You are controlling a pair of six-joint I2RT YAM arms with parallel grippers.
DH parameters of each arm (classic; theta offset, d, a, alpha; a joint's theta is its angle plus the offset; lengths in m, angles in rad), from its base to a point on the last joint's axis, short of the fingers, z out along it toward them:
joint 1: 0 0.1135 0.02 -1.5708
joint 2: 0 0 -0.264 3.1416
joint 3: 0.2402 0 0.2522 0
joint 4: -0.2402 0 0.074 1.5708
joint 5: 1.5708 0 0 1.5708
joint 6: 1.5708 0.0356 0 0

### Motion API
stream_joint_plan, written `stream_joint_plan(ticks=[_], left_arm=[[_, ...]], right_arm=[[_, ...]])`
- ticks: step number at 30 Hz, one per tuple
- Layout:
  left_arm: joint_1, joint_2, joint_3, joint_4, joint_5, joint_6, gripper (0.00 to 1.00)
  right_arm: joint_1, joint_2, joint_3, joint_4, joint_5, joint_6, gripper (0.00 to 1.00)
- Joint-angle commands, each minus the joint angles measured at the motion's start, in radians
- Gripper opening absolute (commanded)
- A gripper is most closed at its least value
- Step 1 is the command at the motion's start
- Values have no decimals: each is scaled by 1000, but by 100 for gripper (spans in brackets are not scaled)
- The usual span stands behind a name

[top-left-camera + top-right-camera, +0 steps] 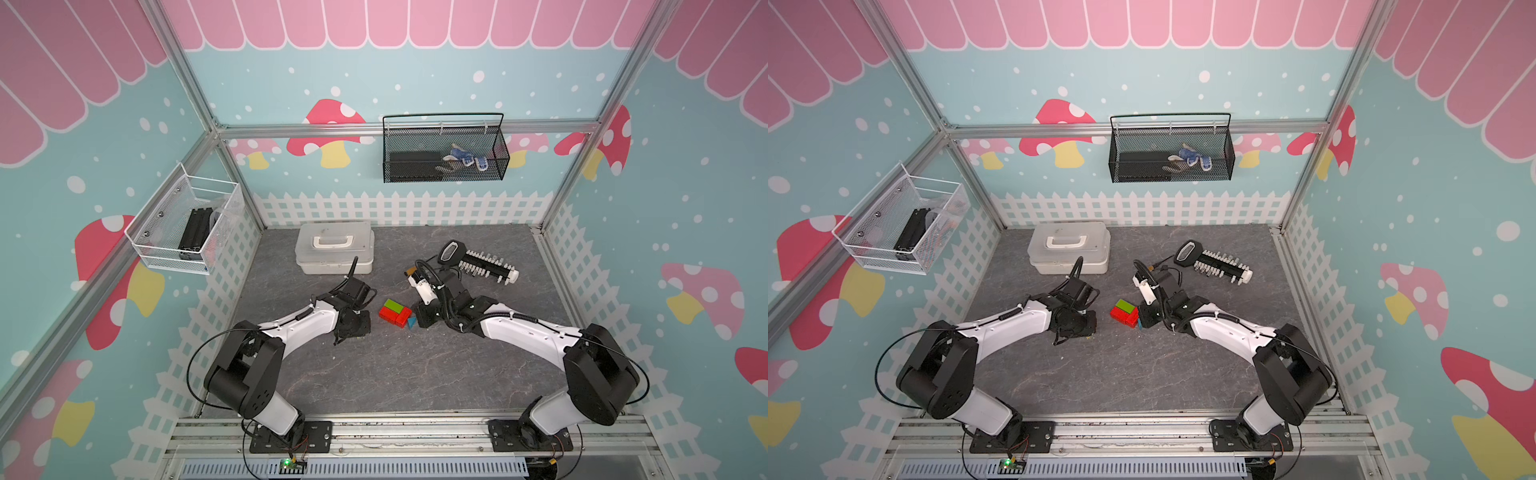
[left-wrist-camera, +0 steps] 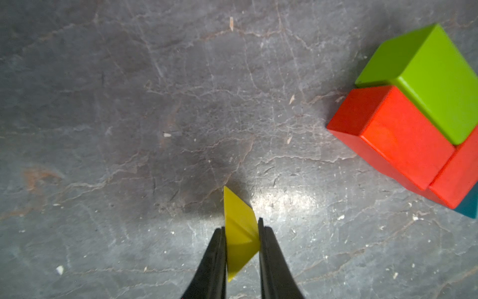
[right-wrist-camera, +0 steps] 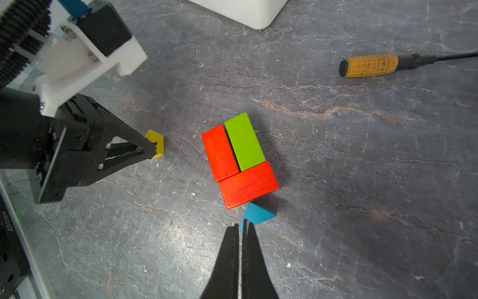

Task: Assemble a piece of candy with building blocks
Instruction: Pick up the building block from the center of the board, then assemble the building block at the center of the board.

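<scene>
Left gripper (image 2: pixel 241 228) tight on yellow triangle (image 2: pixel 236 207); right gripper (image 3: pixel 241 224) closed, beside blue triangle (image 3: pixel 260 213).

The left arm (image 1: pixel 299 322) and right arm (image 1: pixel 519 332) are showing glossy white shells between bulky black joint housings (image 1: pixel 249 374). Thin black cables (image 1: pixel 189 368) are looping out beside the shoulders, and a ribbed black hose (image 1: pixel 444 295) is running along the right wrist. Black base plates (image 1: pixel 316 432) are sitting screwed onto the rail (image 1: pixel 407 432). The fingers (image 3: pixel 230 259) are tapering as matte black wedges. A white bracket (image 3: pixel 85 59) is carrying small screws, and white serial digits (image 3: pixel 4 222) are running along a black housing.
</scene>
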Motion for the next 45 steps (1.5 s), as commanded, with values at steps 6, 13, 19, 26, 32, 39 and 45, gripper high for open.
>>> stream_joint_plan(ticks=[6, 13, 19, 26, 32, 39, 45], left_arm=[[9, 29, 148, -109, -71, 115, 14], [17, 70, 265, -134, -49, 275, 13], [18, 107, 297, -102, -94, 442, 16], [28, 191, 346, -40, -57, 504, 17], [28, 256, 383, -28, -33, 467, 17], [28, 283, 381, 16, 13, 428, 17], [26, 301, 400, 31, 43, 415, 17]], right_arm=[[-6, 18, -12, -1, -18, 24, 0], [-9, -60, -66, 34, 69, 51, 0], [-18, -111, -105, 33, 87, 50, 0], [-28, -140, -138, 33, 93, 54, 0], [-33, -155, -157, 33, 93, 54, 0], [-39, -169, -178, 32, 95, 51, 0], [-41, -172, -186, 30, 95, 53, 0]])
